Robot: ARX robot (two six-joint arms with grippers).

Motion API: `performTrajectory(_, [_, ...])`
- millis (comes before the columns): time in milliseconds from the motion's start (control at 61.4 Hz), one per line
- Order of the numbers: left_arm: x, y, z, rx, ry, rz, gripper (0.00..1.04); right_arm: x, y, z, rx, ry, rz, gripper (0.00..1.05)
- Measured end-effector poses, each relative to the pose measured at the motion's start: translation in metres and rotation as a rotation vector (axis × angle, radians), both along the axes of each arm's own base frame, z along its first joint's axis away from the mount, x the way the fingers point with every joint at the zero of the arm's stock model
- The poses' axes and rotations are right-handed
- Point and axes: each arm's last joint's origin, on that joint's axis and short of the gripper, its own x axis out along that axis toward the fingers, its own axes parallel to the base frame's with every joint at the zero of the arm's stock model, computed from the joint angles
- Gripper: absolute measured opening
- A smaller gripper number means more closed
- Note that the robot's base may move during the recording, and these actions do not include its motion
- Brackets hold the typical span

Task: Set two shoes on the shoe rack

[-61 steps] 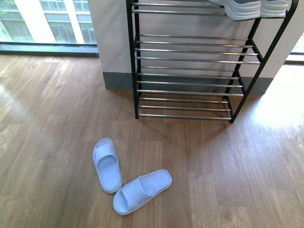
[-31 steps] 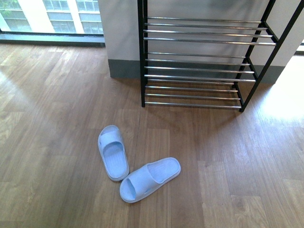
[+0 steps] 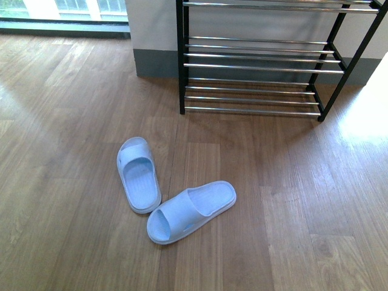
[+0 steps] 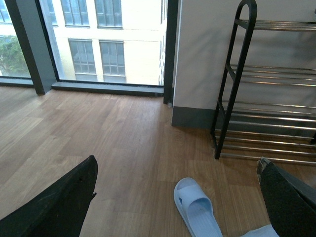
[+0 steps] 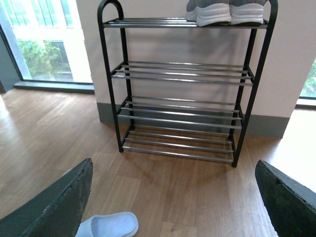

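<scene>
Grey sneakers point(image 5: 212, 12) are sitting together at one end of the rack's point(image 5: 148, 22) top shelf while both arms' jaws are hanging wide open and empty — yet any bump against the frame is risking a slide off those thin bars.

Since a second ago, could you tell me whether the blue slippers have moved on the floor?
No. The slippers lie as before relative to the shoe rack; both shifted up the view together, so the camera moved.
</scene>
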Motion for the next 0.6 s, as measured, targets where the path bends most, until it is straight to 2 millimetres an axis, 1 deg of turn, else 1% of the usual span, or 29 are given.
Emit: performTrajectory(602, [0.0,0.0,0.0,0.0,0.0,0.0,0.95,0.0,0.0,0.0,0.0,0.0,0.0,0.95])
